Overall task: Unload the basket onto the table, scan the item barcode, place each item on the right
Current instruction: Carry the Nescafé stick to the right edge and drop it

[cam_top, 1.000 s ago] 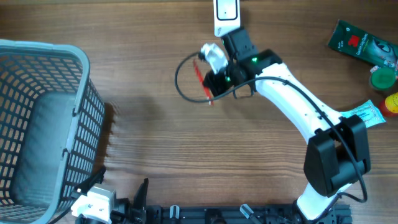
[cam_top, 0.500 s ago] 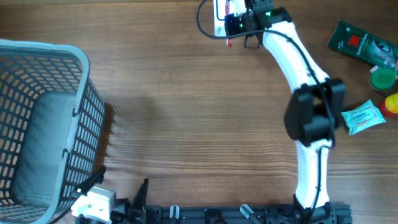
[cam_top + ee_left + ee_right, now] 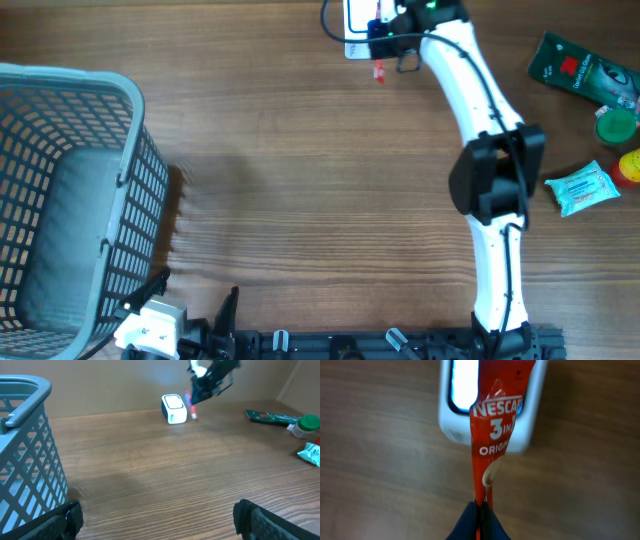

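Right fingers (image 3: 466, 527) pinched shut on end of Nescafé sachet (image 3: 492, 435), held over scanner (image 3: 451, 425), 12 o'clock on bench (image 3: 300, 200). Likely best: turn barcode face flat toward lit window (image 3: 464, 382), hold steady. Left fingers (image 3: 252, 520) spread wide, empty, 7 o'clock.

Scanner (image 3: 451, 430) top cut by frame edge, middle hidden behind sachet (image 3: 492, 430); basket (image 3: 140, 210) cropped left.

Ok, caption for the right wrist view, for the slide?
Right gripper, shut on a red Nescafe 3-in-1 sachet, holds it in front of the white scanner and its lit window, above the wooden table.
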`<state>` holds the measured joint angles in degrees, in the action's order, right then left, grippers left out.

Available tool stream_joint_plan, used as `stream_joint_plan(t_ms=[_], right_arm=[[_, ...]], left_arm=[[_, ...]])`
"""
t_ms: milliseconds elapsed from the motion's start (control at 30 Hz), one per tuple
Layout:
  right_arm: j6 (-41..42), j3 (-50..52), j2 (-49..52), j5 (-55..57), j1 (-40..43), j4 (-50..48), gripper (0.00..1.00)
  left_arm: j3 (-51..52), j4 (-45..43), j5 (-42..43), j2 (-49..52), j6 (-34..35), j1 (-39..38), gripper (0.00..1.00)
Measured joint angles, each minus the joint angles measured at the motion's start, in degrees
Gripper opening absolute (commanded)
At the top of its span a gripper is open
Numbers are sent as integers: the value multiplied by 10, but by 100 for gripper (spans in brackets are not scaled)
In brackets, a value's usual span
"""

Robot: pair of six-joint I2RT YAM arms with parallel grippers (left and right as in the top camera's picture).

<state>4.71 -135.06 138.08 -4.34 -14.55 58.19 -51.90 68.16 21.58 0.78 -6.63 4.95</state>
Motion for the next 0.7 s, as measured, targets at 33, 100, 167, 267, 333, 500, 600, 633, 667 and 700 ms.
stream_joint_plan(t_ms=[33, 100, 167, 267, 333, 500, 600, 633, 667, 700], right_arm=[[-1, -2, -16, 10, 11, 21, 4], [-10, -9, -43, 32, 42, 71, 5], [-27, -14, -65, 63, 89, 134, 4], [-37, -5, -73, 111, 170, 161, 5], [-28, 28, -73, 135, 226, 152, 5], [10, 123, -71, 151, 330, 99, 100], [18, 148, -71, 130, 362, 89, 100], [20, 149, -71, 120, 369, 90, 99], [24, 149, -72, 111, 372, 94, 100], [28, 149, -72, 103, 372, 101, 100]], left_arm=[[0, 0, 0, 0, 0, 0, 100], [0, 0, 0, 0, 0, 0, 100], [0, 0, 0, 0, 0, 0, 100], [0, 0, 0, 0, 0, 0, 100], [0, 0, 0, 0, 0, 0, 100], [0, 0, 0, 0, 0, 0, 100], [0, 0, 0, 0, 0, 0, 100], [0, 0, 0, 0, 0, 0, 100], [0, 0, 0, 0, 0, 0, 100], [0, 0, 0, 0, 0, 0, 100]])
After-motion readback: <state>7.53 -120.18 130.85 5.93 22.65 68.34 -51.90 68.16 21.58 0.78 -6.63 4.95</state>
